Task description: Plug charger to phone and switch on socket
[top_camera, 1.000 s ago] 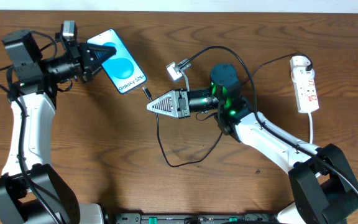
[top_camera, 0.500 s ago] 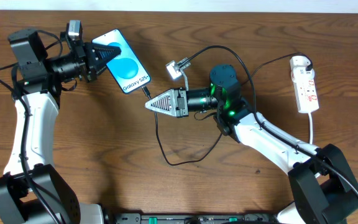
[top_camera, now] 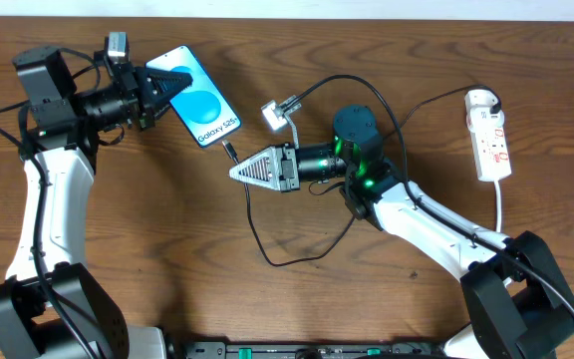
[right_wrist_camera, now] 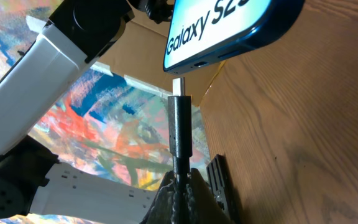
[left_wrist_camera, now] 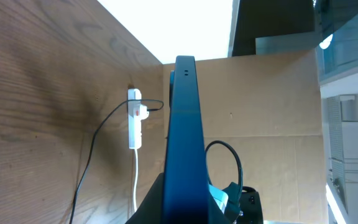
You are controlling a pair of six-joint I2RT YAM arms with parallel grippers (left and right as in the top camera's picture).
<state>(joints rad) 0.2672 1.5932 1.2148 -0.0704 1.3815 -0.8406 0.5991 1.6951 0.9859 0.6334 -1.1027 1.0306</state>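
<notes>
The charger's connector (right_wrist_camera: pixel 179 121) is a small rigid black plastic barrel ending in a short bright metal tongue. It looks light enough that only the trailing lead would tug on it. The right gripper (right_wrist_camera: pixel 179 186) has its fingers pinched shut on the base of the barrel, which seems a sound hold, since it leaves the tongue free and aimed at the phone (right_wrist_camera: pixel 229 31). The tongue sits just below the phone's bottom edge, near the little dark port but apart from it, not yet seated. The rest of the charger (top_camera: pixel 250 209) is thin, limp and rubbery, looping loosely away from the phone. The phone is a slim hard slab with glossy glass and a rounded blue rim, probably slippery and easily marked. The left gripper (top_camera: pixel 167 88) clamps its upper end, and the phone appears raised off the matte wood-grain table (top_camera: pixel 147 219). The socket (top_camera: pixel 488 135), of white hard plastic, lies well apart from the phone, beyond the right arm.
</notes>
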